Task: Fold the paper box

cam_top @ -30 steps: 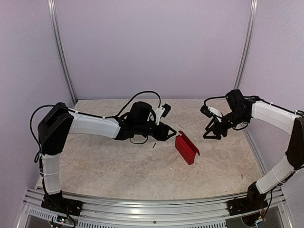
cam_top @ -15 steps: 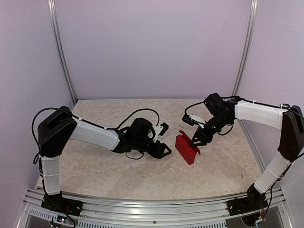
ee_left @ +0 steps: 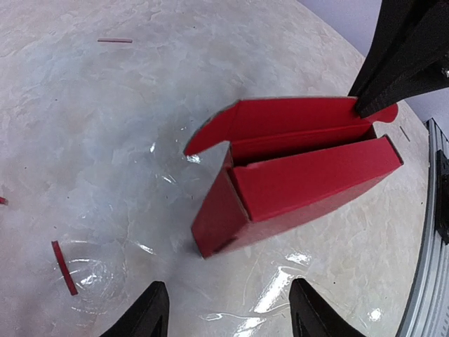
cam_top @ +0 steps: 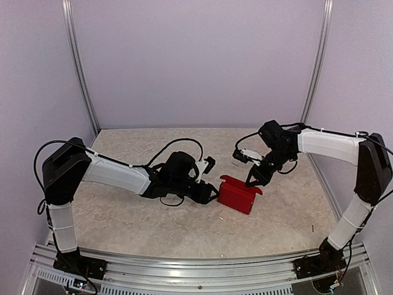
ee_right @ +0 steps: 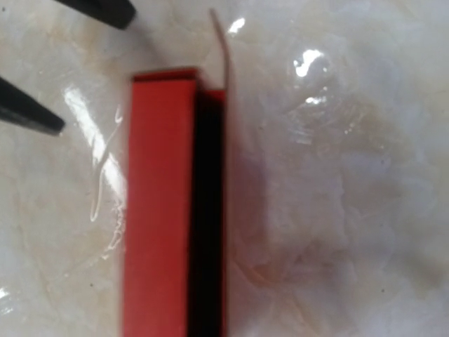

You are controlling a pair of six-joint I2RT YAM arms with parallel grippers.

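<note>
One red paper box (cam_top: 238, 198) stands on its long narrow side in the middle of the table (cam_top: 123, 215). Its long axis runs left to right, the open mouth faces up, and the lid flap (ee_left: 295, 116) is raised on the far side. The right gripper (cam_top: 252, 182), fingers together, touches the flap's right end. The left gripper (cam_top: 212, 195), fingers apart, sits just beside the box's left end.

Soft, even light from above fills the top view, leaving only faint, blurry shadows on the counter (cam_top: 153, 227) beside the paper box (cam_top: 238, 195) and no hard glare. In the left wrist view the box is crisp, white glints break up the glossy counter just left of and below it, and the wide lens bends the surface towards the edges. The right wrist view is close and out of focus: the box's edges smear, its inside is a black slot, and bright patches sit left and upper right of it.
</note>
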